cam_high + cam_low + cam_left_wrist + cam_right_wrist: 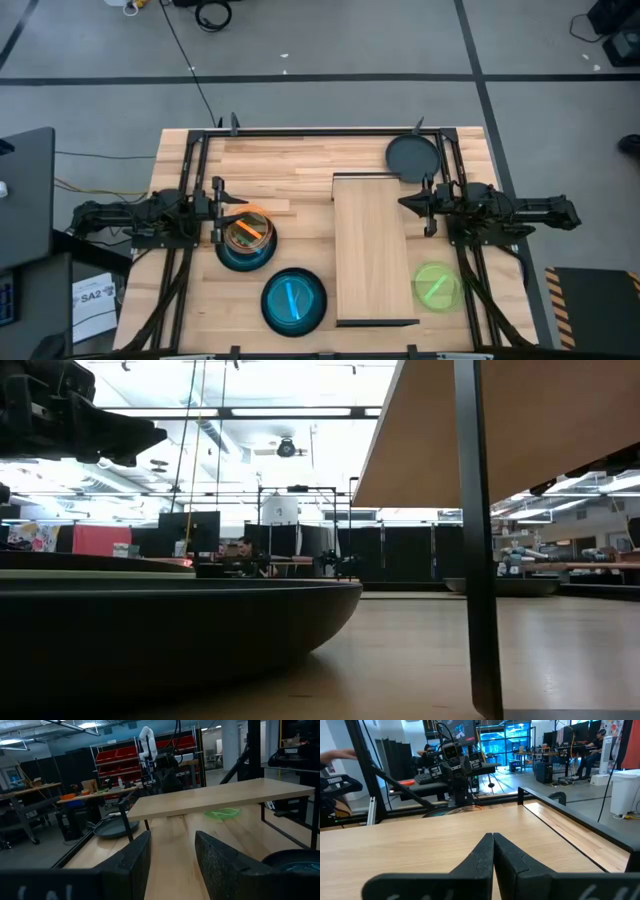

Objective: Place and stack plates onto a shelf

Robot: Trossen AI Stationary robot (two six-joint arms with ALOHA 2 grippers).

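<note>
Tabletop (290,165) of pale wood strips sits inside a dark frame, on a grey floor crossed by dark tape lines. The low view and the wrist views look out into a big workshop — ceiling strip lights, red storage bins on racks, benches, dark partitions, and a person (245,550) seated far off at a desk.

The shelf (372,250) stands raised on thin dark legs near the middle of the table, its long side running front to back, and no plate lies on it. A matte black plate (412,156) rests at the far edge of the table, just beyond the shelf's far right corner. A lime-green plate (437,285) lies on the table just beside the shelf's right side, toward the front. To the left of the shelf, a teal-blue plate (294,301) sits in a black plate near the front edge, and an orange plate (249,231) lies on another teal-blue and black stack a little farther back.

The left gripper (217,212) hovers at the left rim of the orange plate's stack, its fingers (222,857) spread apart with nothing between them. It points across at the shelf, which is apart from it.

The right gripper (406,203) is over the shelf's right edge near the far end, fingers (481,857) pressed together and empty — the black plate lies just behind it, the lime-green one well apart toward the front.
</note>
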